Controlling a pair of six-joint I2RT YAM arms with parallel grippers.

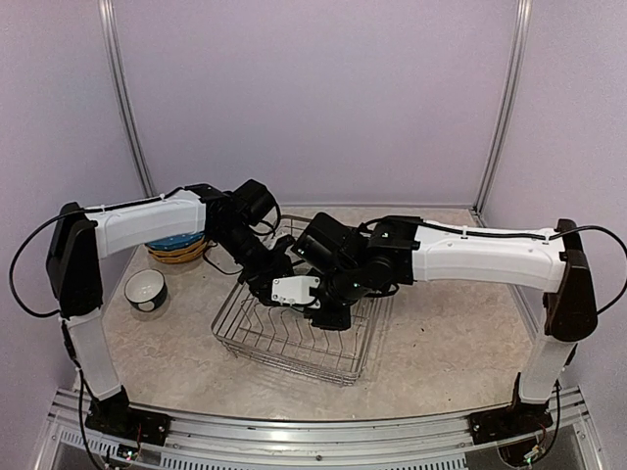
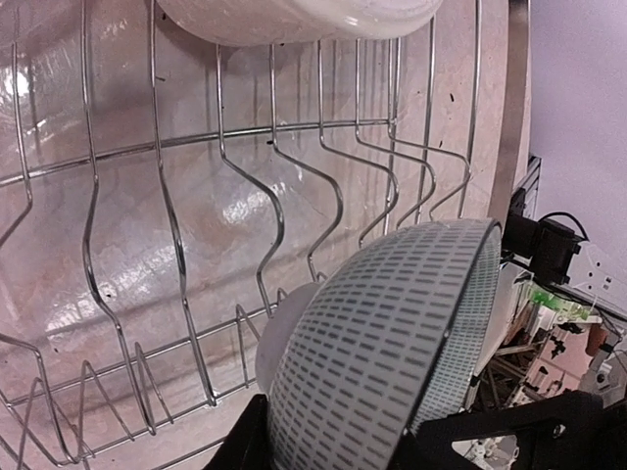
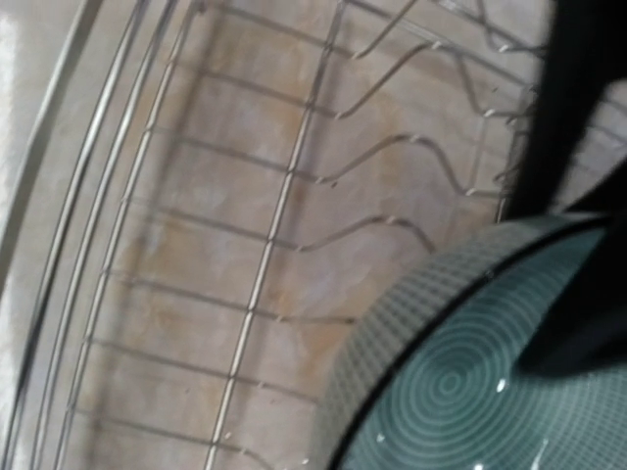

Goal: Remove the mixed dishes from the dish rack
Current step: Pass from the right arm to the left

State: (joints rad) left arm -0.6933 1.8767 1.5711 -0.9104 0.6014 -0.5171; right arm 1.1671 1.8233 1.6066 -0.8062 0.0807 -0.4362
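Bowl [image 2: 392,362] is held tilted above rack [image 2: 176,294], between opening fingers of left gripper [image 2: 343,452]; right gripper [image 1: 333,309], pressed shut, holds bowl's rim.

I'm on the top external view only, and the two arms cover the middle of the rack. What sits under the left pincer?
Observer: A teal-and-white bowl is held tilted above the dish rack, between the black fingers of the left pincer.
Operator: Which way does it face?
Observer: Its teal, ringed inside faces the right wrist camera; its dashed outside faces the left one.
Operator: Anything beyond it?
Observer: A cream, rounded piece shows over the rack's wires at the top of the left wrist view, too cropped to name.
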